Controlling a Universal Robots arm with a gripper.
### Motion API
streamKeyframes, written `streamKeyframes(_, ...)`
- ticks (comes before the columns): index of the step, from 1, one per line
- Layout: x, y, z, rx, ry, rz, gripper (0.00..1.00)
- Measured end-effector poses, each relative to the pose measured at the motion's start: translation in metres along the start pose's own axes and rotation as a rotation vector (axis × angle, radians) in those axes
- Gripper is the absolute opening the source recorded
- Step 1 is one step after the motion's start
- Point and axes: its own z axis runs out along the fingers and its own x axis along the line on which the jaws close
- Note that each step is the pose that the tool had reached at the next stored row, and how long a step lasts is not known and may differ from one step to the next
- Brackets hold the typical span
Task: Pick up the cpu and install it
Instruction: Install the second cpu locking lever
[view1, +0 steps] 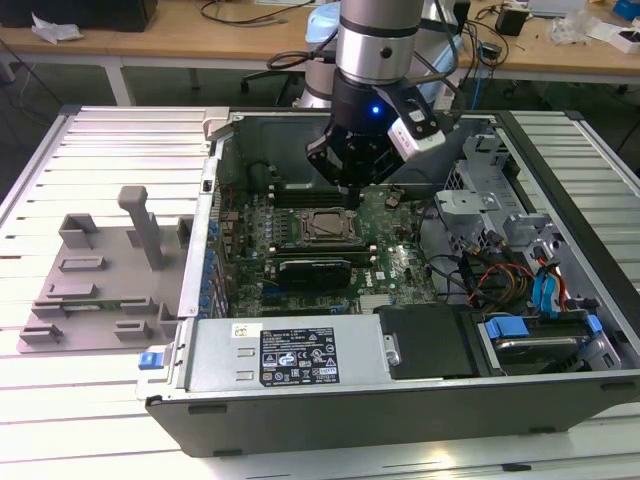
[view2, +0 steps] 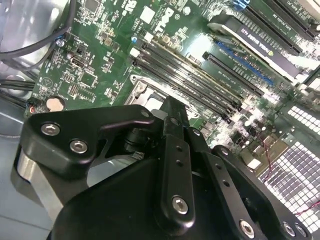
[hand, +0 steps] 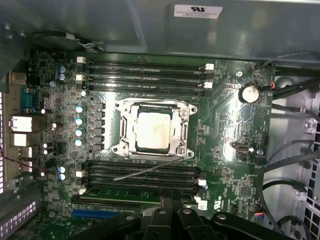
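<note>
First wrist view, cpu (hand: 153, 131) seated in socket (hand: 125, 107)

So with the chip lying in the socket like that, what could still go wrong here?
1. The cpu lies in the socket with the thin lever loose across the memory slots; it looks unlatched, so a bump could shift it.
2. The tool hangs low inside the case, close over the motherboard; a careless move might strike the slots.

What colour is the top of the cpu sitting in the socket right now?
Pale silvery metal; the cpu shows best in the first wrist view.
</note>
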Motion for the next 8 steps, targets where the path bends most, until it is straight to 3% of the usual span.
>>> streamKeyframes(2,0.0009,-0.0023,0.0002,-0.0375,-0.0020,0.000,0.11)
streamKeyframes(3,0.0011,-0.0029,0.0002,-0.0647,-0.0034,-0.001,0.11)
streamKeyframes(5,0.0015,-0.0036,0.0003,-0.1028,-0.0054,-0.001,0.11)
streamKeyframes(7,0.0018,-0.0047,0.0004,-0.1583,-0.0084,-0.002,0.11)
streamKeyframes(8,0.0019,-0.0052,0.0004,-0.1777,-0.0094,-0.002,0.11)
